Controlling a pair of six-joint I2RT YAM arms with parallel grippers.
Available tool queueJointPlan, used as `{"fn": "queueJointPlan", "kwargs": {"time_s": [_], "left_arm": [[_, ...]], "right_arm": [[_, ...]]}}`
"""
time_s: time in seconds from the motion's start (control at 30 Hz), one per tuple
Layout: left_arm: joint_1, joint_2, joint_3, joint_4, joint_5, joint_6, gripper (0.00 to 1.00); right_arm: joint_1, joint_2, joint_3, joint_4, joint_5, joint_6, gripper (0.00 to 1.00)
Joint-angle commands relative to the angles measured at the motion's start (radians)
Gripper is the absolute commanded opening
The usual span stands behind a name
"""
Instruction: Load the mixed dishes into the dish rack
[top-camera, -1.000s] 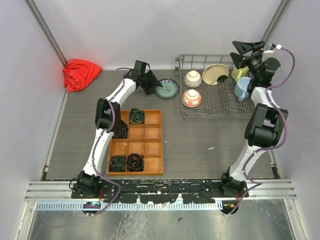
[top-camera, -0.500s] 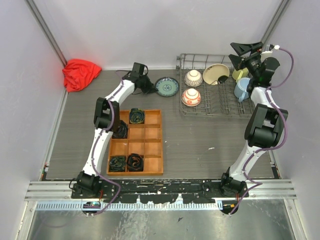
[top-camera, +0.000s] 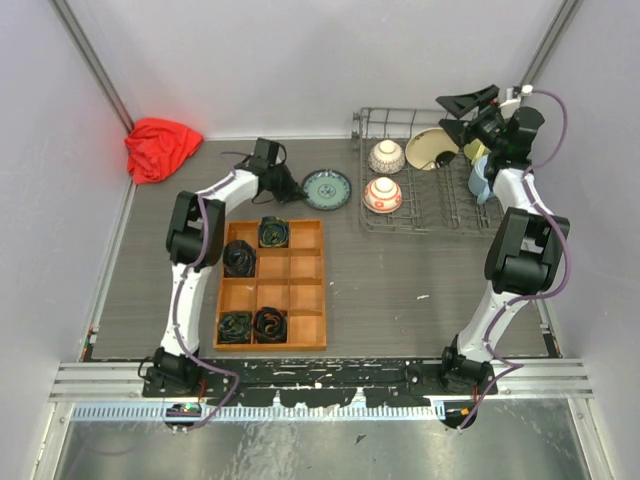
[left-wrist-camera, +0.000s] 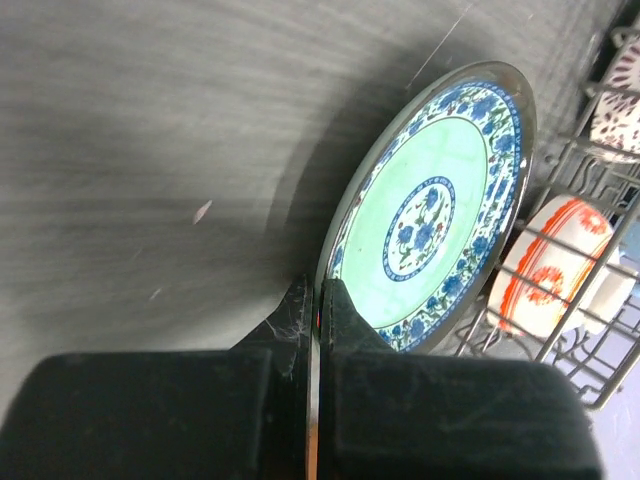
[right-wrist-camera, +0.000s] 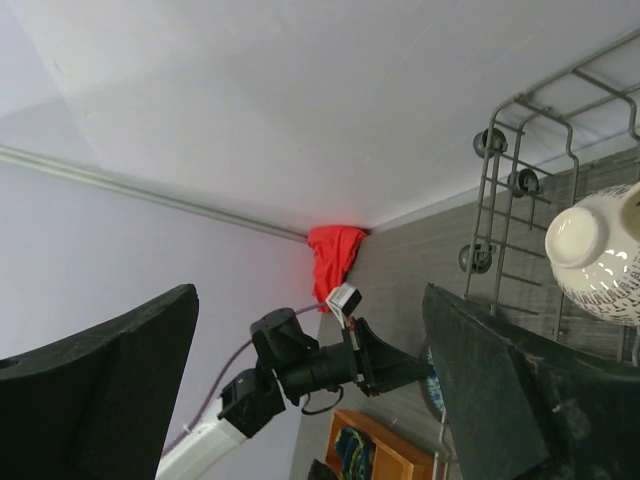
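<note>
Grey desk (top-camera: 400, 290) boxed in by white walls, with a red cloth (top-camera: 162, 148) bunched in the far left corner and an orange-brown wooden compartment tray (top-camera: 323, 290) near the middle. At far right, the grey wire dish rack (top-camera: 430, 230), already carrying most of the load: two small white patterned bowls (top-camera: 386, 156), the nearer in red-orange, the farther in dark grey-brown, tipped among the tines, probably to drain; a larger cream plate (top-camera: 432, 148) leaning on edge behind them; a pale yellow mug (top-camera: 478, 150) and a light blue cup (top-camera: 480, 178) at the right end, partly hidden by the arm.

Only one piece outside: the small teal patterned plate (left-wrist-camera: 430, 220), on the desk just beside the rack's left wall. Pinched at its near rim by the left tool (left-wrist-camera: 315, 295), jaws closed thin across the edge. A rim grip, likely chosen for want of any other purchase on a flat plate, and for ease of handing it over. Seemingly tipped up a little, judging by the shadow beneath.

Right tool (top-camera: 455, 112) spread wide and holding nothing, raised above the rack's back edge, apparently moving in towards the plate.

Next, by the look of it: lift, hand over to the right tool. Risks: slipping in so narrow a pinch, or clipping the nearer bowl (top-camera: 383, 195).
</note>
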Motion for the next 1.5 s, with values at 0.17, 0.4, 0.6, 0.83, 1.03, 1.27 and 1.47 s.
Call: {"fn": "queueJointPlan", "kwargs": {"time_s": [0.17, 0.4, 0.6, 0.83, 1.03, 1.27, 1.47], "left_arm": [[0.067, -0.303, -0.266, 0.099, 0.044, 0.079, 0.0], [0.081, -0.449, -0.307, 0.139, 0.142, 0.096, 0.0], [0.082, -0.535, -0.329, 0.163, 0.278, 0.065, 0.0], [0.07, -0.665, -0.391, 0.171, 0.327, 0.05, 0.0], [0.041, -0.703, -0.393, 0.137, 0.313, 0.066, 0.0], [0.029, -0.758, -0.452, 0.139, 0.263, 0.072, 0.0], [0.036, -0.796, -0.474, 0.15, 0.236, 0.071, 0.0]], "right_arm": [[0.108, -0.041, 0.12, -0.334, -0.088, -0.339, 0.95], [0.2, -0.029, 0.176, -0.433, -0.242, -0.545, 0.86], [0.236, -0.035, 0.171, -0.408, -0.352, -0.575, 0.81], [0.302, -0.067, 0.171, -0.616, -0.323, -0.748, 0.81], [0.375, -0.083, 0.187, -0.804, -0.26, -0.911, 0.8], [0.373, -0.163, 0.124, -0.759, -0.25, -0.894, 0.8], [0.325, -0.216, 0.079, -0.734, -0.224, -0.868, 0.8]]}}
